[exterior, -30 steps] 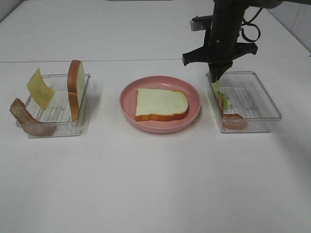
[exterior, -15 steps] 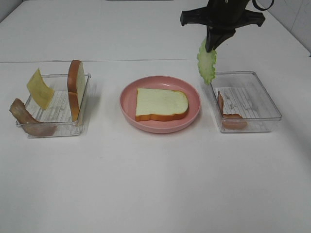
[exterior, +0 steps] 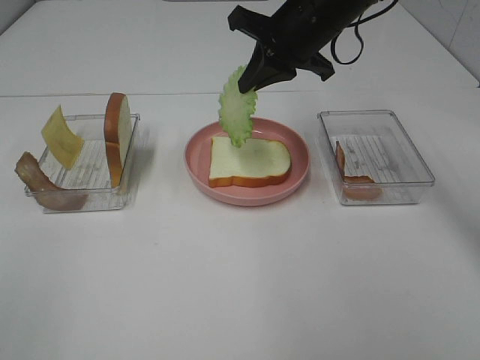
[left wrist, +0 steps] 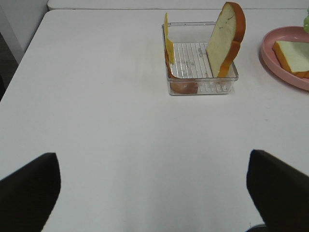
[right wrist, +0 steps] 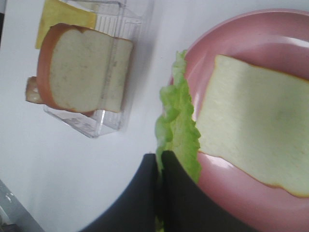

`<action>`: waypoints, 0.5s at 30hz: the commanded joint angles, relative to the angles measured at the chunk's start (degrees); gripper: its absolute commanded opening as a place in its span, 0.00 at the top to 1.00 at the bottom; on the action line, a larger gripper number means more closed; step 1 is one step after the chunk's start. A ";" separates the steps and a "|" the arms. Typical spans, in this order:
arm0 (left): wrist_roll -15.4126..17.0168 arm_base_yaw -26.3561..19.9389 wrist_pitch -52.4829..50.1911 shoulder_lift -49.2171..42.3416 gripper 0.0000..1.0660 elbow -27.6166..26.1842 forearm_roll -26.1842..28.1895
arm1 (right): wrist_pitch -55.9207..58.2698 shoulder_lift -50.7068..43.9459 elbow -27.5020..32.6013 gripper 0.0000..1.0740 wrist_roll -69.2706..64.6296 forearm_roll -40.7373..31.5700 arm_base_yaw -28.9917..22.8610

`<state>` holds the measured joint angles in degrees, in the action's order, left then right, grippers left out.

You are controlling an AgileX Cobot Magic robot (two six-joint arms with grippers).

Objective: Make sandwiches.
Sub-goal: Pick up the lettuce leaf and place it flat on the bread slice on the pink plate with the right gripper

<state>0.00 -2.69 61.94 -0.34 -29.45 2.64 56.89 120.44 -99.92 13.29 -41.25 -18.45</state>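
From the high camera, the right hand (exterior: 253, 77) reaches across the middle of the white surface (exterior: 240, 285) and pinches the top edge of the lettuce leaf (exterior: 236, 109). The leaf hangs down on edge over the far left part of the pink plate (exterior: 196, 166). Its lower tip overlaps the corner of the flat bread slice (exterior: 251, 160) lying on that plate; whether it touches the bread cannot be told from this angle.

The left tray (exterior: 90, 204) holds 3 things: an upright bread slice (exterior: 116, 142) leaning on the wall nearest the plate, a cheese square (exterior: 61, 136) propped at the opposite wall, and a bacon strip (exterior: 36, 180) draped over the outer corner. The right tray (exterior: 409, 118) holds a second bacon strip (exterior: 351, 171) against the wall nearest the plate.

In the left wrist view, the left hand (left wrist: 153, 159) is spread wide over bare surface with nothing between its 2 dark fingers (left wrist: 29, 193), well apart from the left tray.

In the right wrist view, the right hand's 2 fingers are pressed together on the leaf. The leaf hangs over the plate's rim, just beside the flat slice's edge.
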 commanded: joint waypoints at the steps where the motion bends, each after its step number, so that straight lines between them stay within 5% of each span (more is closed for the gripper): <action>1: 0.00 0.29 -0.34 -0.74 0.04 0.00 -0.11 | -2.29 1.89 0.46 1.00 3.21 -5.10 0.06; 7: 0.00 0.29 -0.34 -0.74 0.04 0.00 -0.11 | -2.64 7.16 0.40 1.00 8.14 -12.95 0.06; 15: 0.00 0.29 -0.34 -0.74 0.04 0.00 -0.17 | -3.67 10.43 0.34 1.00 8.54 -11.52 0.11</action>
<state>0.00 -2.69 61.94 -0.34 -29.45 2.64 53.92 130.41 -99.75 20.86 -53.80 -18.45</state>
